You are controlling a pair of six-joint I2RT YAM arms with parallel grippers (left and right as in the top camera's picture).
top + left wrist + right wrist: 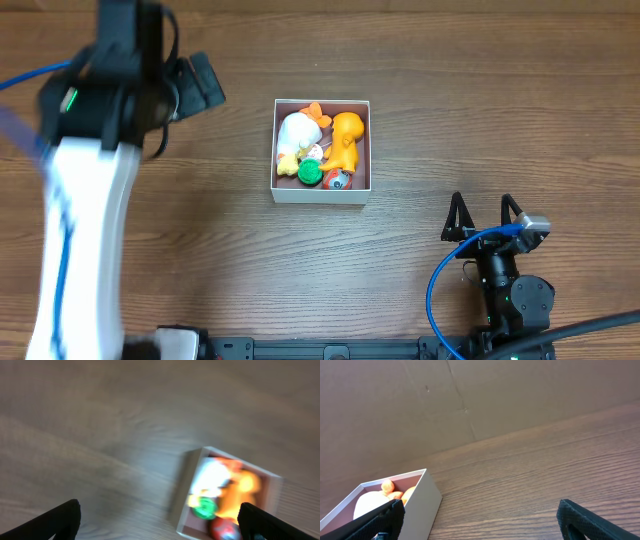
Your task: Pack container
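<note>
The container, a shallow white-walled box with a pinkish-brown floor, sits mid-table. Inside lie a white plush toy, an orange toy, a green round toy and a small red ball. My left gripper is raised to the upper left of the box, open and empty; its blurred wrist view shows the container between the fingers. My right gripper rests open and empty at the lower right. The right wrist view shows its fingers and the container's wall.
The wooden table fills the overhead view. The white left arm stretches along the left side. A brown cardboard wall stands behind the table in the right wrist view. A blue cable loops by the right arm's base.
</note>
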